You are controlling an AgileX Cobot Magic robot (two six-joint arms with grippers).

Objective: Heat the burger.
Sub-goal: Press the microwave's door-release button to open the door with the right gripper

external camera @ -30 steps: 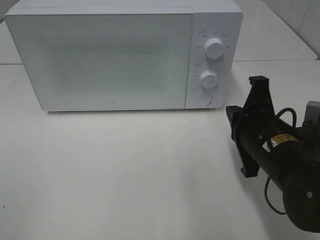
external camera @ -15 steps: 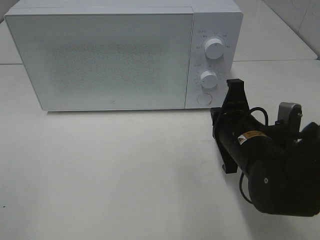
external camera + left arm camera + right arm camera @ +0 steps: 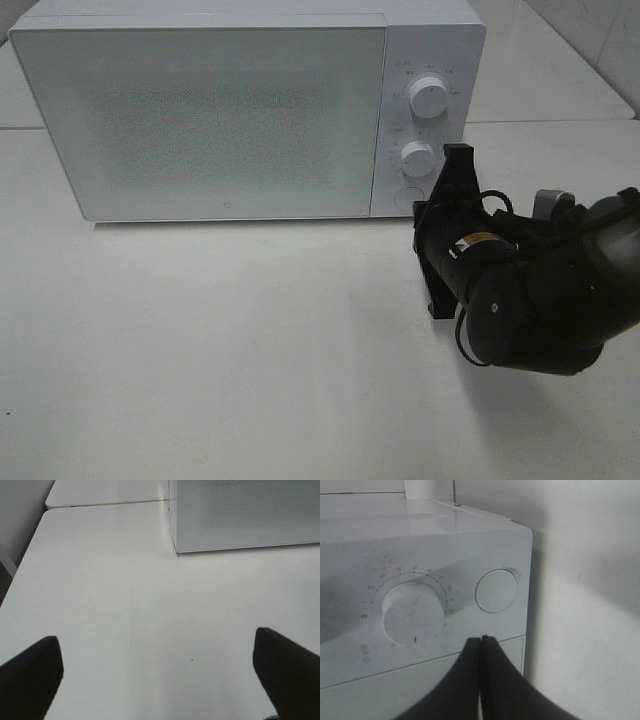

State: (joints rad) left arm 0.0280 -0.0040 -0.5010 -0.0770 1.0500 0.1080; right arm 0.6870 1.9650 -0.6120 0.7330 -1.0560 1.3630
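Closed white microwave (image 3: 200, 120) at the table's (image 3: 200, 350) rear edge; the burger shows in no view. Right gripper (image 3: 481, 639), jaws pressed together, sits near the round button (image 3: 496, 590) beside a dial (image 3: 413, 612) numbered from 0. Left gripper (image 3: 156, 645) jaws spread wide.

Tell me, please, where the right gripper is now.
In the exterior high view, right of centre: the right gripper, jaws shut, points at the microwave panel by the lower knob.

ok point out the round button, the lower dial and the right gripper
round button (image 3: 496, 590), right wrist view, middle of its face
lower dial (image 3: 418, 158), exterior high view, middle of the knob
right gripper (image 3: 481, 639), right wrist view, where the shut fingertips meet
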